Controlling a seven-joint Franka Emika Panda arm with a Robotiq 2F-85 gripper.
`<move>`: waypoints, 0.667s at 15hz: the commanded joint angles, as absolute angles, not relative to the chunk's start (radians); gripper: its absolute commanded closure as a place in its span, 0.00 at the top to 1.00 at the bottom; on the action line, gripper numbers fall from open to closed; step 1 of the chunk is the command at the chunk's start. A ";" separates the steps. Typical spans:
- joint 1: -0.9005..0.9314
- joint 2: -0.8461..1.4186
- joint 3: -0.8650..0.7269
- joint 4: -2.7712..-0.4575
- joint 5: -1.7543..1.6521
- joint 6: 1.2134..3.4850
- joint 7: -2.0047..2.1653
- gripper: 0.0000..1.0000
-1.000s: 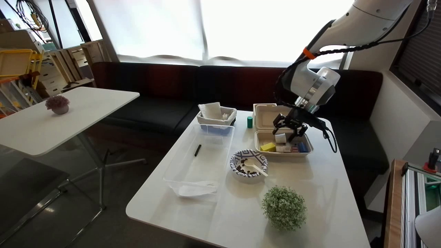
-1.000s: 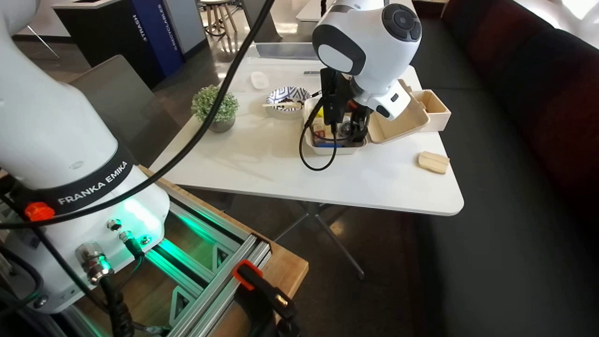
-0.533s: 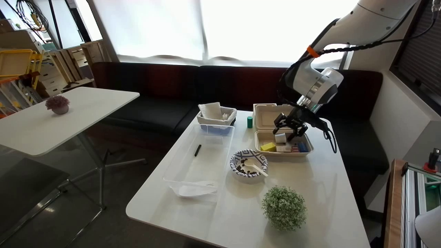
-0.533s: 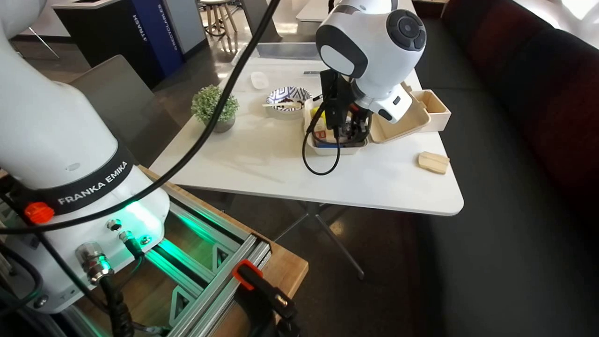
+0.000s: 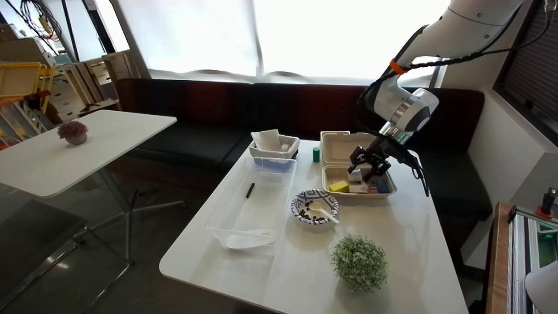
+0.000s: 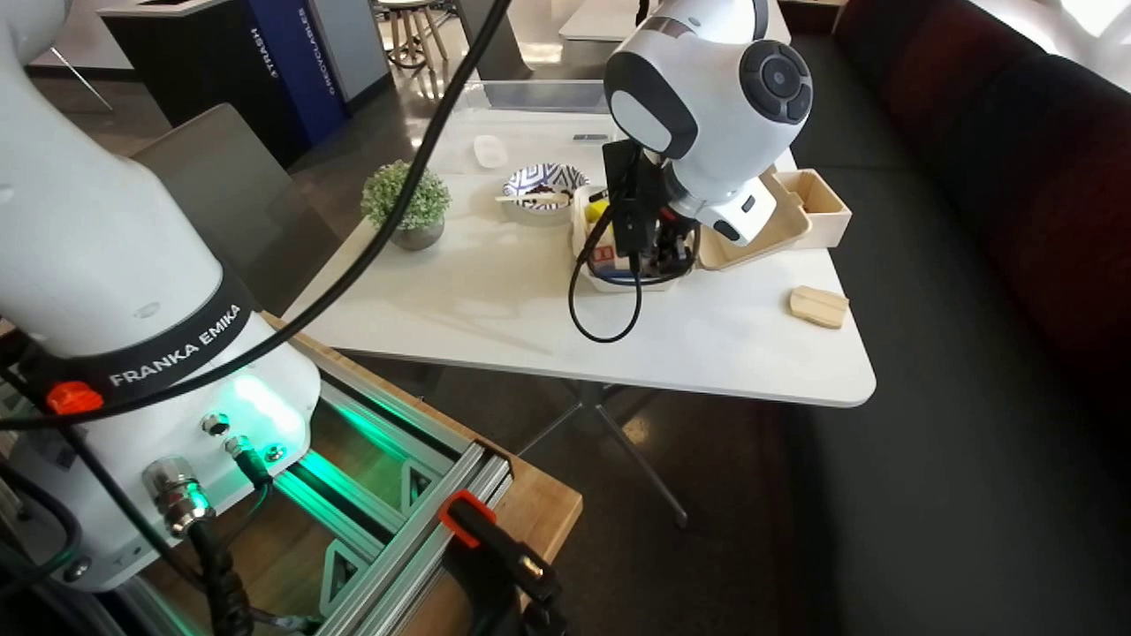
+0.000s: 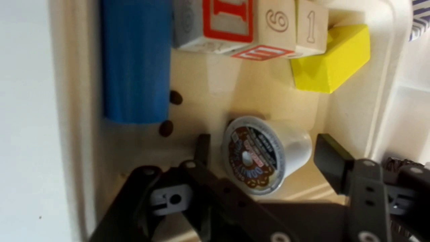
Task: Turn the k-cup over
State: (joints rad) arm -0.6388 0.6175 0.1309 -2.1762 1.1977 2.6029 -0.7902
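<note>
From my distant place I had the jaws standing wide apart, with the k-cup [image 7: 265, 155] between the two dark pads [image 7: 331, 161] and no grip made on it. In the wrist view, a visible gap separated one pad from the lid [image 7: 248, 158] of the cup. On the base side, the other pad was just beside the white wall, and I could not tell if they touched.

The k-cup was inside the beige box [image 5: 357, 195]. It looked tipped on its side, and its lid faced the wrist camera at an angle. This lid was round and printed: a brown doughnut with pale centre, small coloured marks and the word DONUT. The body was smooth and white, becoming narrower toward the base.

The box looked matte, with rounded corners, and its cover [image 5: 342, 148] lay folded back beside it. Inside were also a blue piece [image 7: 137, 64] like a cylinder, wooden cubes [image 7: 275, 32] with numbers and red framed letters, a yellow block [image 7: 336, 64] with flat slanted faces, and two small brown ovals [image 7: 166, 128].

On the smooth white counter [image 5: 405, 244], near the box, stood a bowl [image 5: 314, 221] with blue and white geometric pattern, and beside it a transparent bin [image 5: 261, 213].
</note>
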 commanded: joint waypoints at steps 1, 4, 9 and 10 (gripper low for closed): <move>-0.552 0.613 0.043 -2.175 1.257 2.547 -0.829 0.77; -0.498 0.611 -0.010 -2.173 1.271 2.527 -0.829 0.72; -0.435 0.602 -0.064 -2.177 1.286 2.524 -0.831 0.67; -0.427 0.599 -0.070 -2.177 1.289 2.526 -0.831 0.63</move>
State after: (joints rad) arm -0.4687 0.6061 -0.0309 -2.1707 1.2504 2.5462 -0.8046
